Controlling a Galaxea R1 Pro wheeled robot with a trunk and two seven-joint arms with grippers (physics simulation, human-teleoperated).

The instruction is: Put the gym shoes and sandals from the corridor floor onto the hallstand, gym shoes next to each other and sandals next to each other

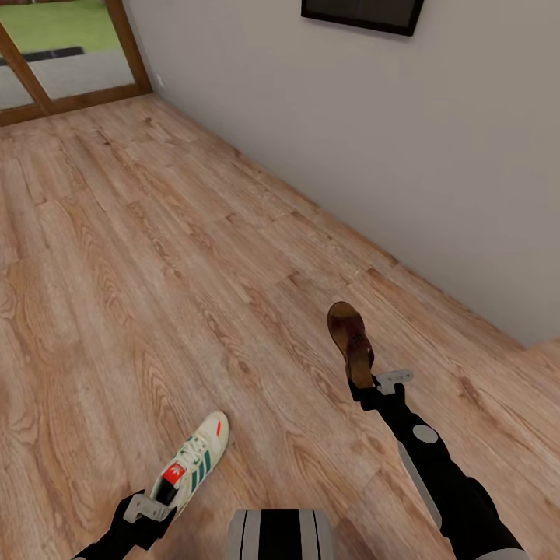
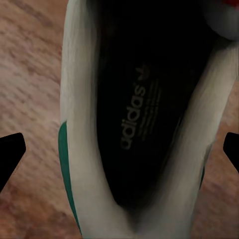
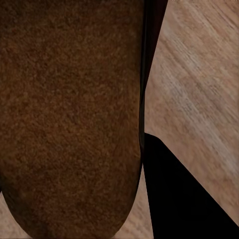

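Left gripper (image 1: 159, 498) is open around a gym shoe (image 1: 193, 463) at the heel end, jaws wide apart beside the collar; the shoe is pointing forward, toe away from the robot, on the corridor floor (image 1: 155, 295). In the left wrist view the gym shoe (image 2: 144, 124) is showing its dark insole with printed lettering; a black fingertip (image 2: 10, 152) is sitting at one side edge, a second at the opposite edge, the shoe's heel lying between them. A green stripe is running along one flank and a bit of red is peeking in at a corner.

Right gripper (image 1: 365, 386) is holding a sandal (image 1: 350, 338) by its rear end, jaws narrowed onto it. The sandal is tilting forward from the jaws, dark-brown footbed facing up and left, hanging over the floor near the grey wall (image 1: 350, 132). In the right wrist view the sandal (image 3: 69, 114) is presenting a broad brown suede-like surface, with one black finger (image 3: 179, 194) lying just beside its edge; the second finger is hidden behind the sandal.

Hard to read: exact contact points of the right jaws, since the sandal is covering them. The left arm is being cut off at the head view's lower edge. A dark framed panel (image 1: 362, 14) on the wall is being clipped by the top edge, and a wood-framed glass door (image 1: 62, 54) is sitting at the far left.
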